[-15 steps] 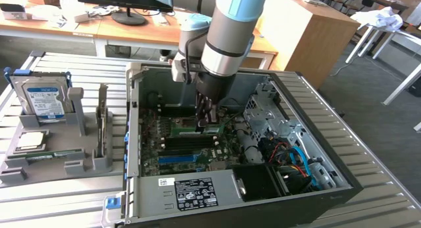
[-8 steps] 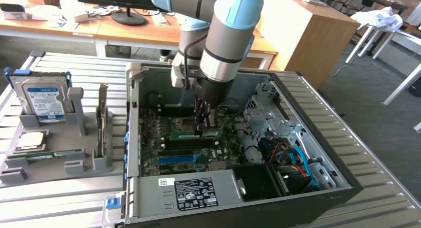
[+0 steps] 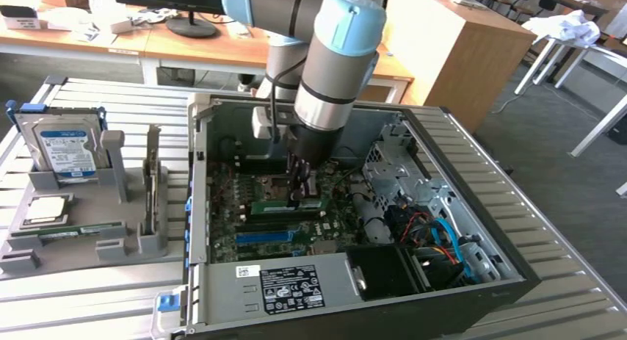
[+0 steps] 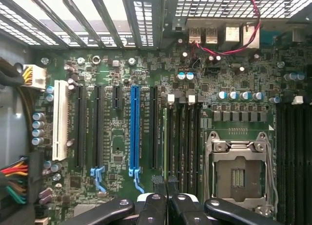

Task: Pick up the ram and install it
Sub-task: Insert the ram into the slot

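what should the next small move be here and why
Probably a short, straight push down. The shut fingers sit right at the top edge of the ram, which stands edge-on in a slot beside the open processor socket. Whether it is fully seated cannot be told, so a gentle press seems the safest step.

Claw (image 3: 298, 187) over ram (image 3: 286, 205)

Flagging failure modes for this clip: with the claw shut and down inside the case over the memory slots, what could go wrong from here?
1. The ram stands edge-on in what looks like the grip of the shut claw. If it is off its slot, pressing could bend it or leave it half-seated.
2. The open processor socket lies beside the slots; a sideways slip might strike it.
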### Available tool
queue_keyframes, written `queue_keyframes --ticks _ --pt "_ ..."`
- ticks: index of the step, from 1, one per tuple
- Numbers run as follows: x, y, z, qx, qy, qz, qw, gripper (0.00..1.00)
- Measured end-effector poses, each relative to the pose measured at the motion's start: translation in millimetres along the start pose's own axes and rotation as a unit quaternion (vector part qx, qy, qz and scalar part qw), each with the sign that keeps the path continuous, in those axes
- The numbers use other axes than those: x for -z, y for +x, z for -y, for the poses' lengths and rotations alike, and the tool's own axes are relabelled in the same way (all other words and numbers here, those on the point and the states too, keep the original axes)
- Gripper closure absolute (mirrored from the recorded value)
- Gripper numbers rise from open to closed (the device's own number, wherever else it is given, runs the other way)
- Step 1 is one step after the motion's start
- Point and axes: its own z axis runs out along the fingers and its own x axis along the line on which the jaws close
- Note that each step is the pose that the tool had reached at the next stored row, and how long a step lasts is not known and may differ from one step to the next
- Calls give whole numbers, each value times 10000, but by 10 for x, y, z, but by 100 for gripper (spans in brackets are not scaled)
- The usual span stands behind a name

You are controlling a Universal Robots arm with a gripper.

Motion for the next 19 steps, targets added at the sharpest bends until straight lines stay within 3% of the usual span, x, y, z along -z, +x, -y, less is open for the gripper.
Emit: queue_keyframes --ticks 19 --pt "-148 -66 -30 0 -1 6 10000 88"
